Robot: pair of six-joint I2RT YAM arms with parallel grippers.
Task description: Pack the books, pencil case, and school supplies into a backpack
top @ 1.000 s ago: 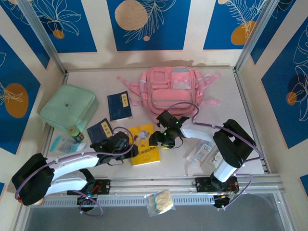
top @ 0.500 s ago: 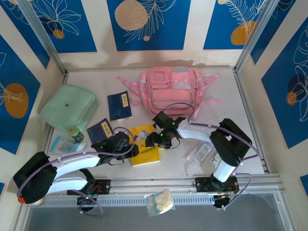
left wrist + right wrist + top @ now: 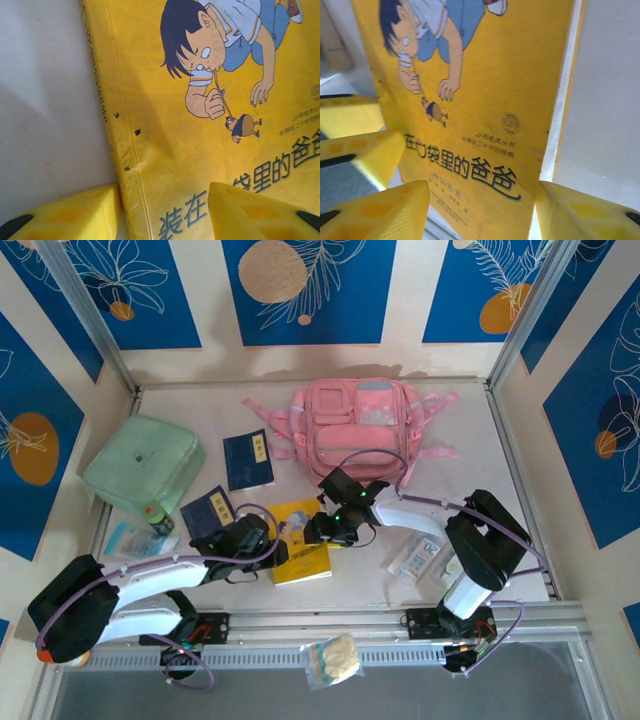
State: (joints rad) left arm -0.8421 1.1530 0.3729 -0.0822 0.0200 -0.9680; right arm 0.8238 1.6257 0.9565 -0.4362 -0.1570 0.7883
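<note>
The bright yellow book (image 3: 303, 552) with its cartoon cover lies flat near the table's front. My left gripper (image 3: 267, 549) is open at the book's left edge. In the left wrist view (image 3: 162, 217) its spine (image 3: 117, 150) runs up between the two yellow fingers. My right gripper (image 3: 322, 531) hangs open over the book's upper right part, the cover (image 3: 485, 100) showing between its fingers (image 3: 377, 210). Two navy books (image 3: 247, 458) (image 3: 210, 512) lie to the left. The pink backpack (image 3: 358, 428) lies at the back. A white packet with blue print (image 3: 418, 557) lies at the right.
A mint-green square pouch (image 3: 145, 465) sits at the left, with a small green-capped bottle (image 3: 156, 519) and a pale packet (image 3: 127, 538) in front of it. A clear bag of pale pieces (image 3: 333, 658) rests on the front rail. Wall posts stand at both back corners.
My right gripper has shifted a little left, further over the yellow book. The left arm and the book have stayed where they were.
</note>
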